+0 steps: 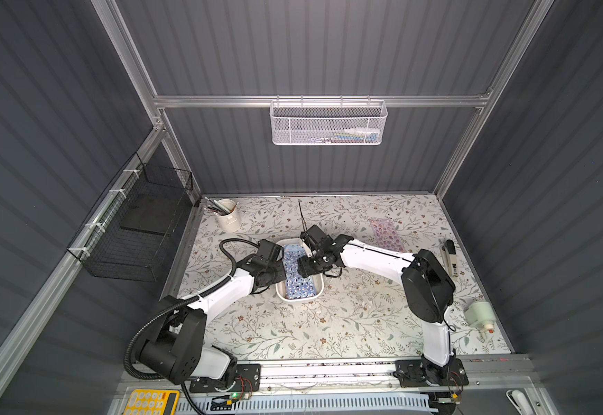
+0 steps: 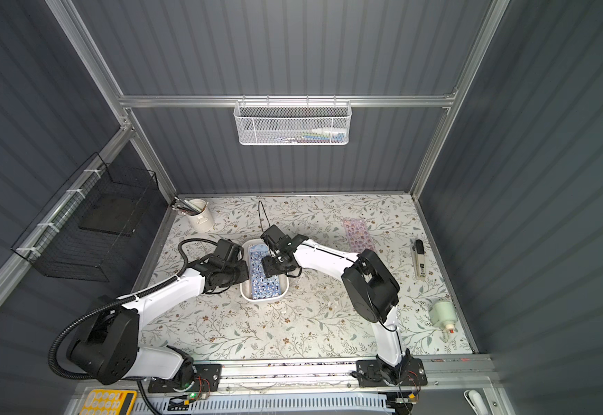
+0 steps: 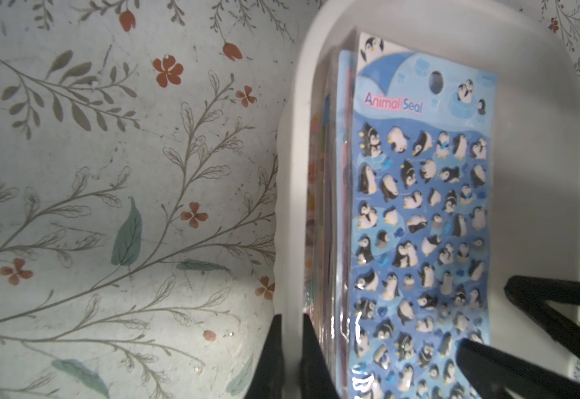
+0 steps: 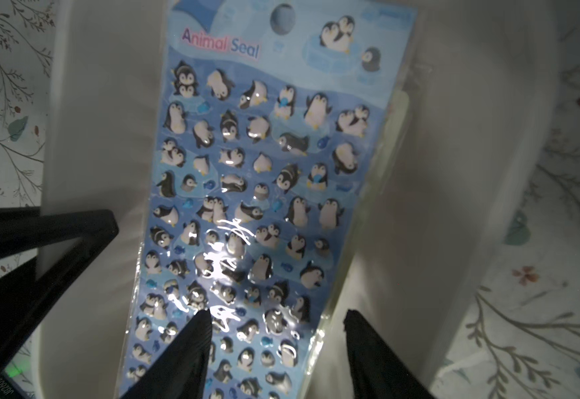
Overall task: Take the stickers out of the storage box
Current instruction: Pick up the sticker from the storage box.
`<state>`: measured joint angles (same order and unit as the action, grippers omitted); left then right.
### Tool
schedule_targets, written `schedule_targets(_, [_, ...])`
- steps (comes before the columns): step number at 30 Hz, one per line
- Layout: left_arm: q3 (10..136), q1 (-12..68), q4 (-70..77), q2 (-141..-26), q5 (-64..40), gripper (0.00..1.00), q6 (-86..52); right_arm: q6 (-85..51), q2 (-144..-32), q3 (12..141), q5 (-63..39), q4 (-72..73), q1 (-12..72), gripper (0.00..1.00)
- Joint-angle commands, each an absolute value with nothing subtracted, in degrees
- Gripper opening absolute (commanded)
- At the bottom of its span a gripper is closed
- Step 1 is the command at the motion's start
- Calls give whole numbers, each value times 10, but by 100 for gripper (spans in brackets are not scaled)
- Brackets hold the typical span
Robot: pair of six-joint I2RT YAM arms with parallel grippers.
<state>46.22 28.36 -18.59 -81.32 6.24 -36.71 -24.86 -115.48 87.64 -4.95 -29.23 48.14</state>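
Since the yellow calculator, at the front edge well short of the storage box, has no part in this, the work centres on the box, in the middle of the bench. The left hand is closed tight on the box's side wall, one finger outside and one inside, steadying it.

The stickers are inside the box: a blue penguin sheet tilted on top, with other sheets packed on edge between it and the pinched wall. The right hand hangs over the box, jaws well apart and holding nothing. One fingertip is over the sheet's face and its mate is past the sheet's long edge.

The step in hand looks like grasping the top sheet. The next move likely calls for a finger under that free edge, a firm close on the slick film, and a lift clear of the box without dragging the neighbours.

Beyond the box on the right arm's side, a pink sheet lies flat on the bench, apparently already out. Farther back are a cup of pencils and, on the rear wall, a white mesh basket.
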Motion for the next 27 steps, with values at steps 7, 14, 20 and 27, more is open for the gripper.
schedule_targets(7, [461, 285, -162, -811, 67, 0, -370, -269, -1185, 895, -99, -272, 476, 62])
schedule_targets(14, [462, 285, -161, -818, 66, 0, -365, -274, -1163, 877, -120, -249, 470, 60])
schedule_targets(20, [465, 285, -156, -830, 62, 0, -365, -287, -1143, 861, -162, -226, 468, 57])
schedule_targets(27, [468, 285, -158, -833, 62, 0, -363, -291, -1118, 849, -185, -200, 468, 52])
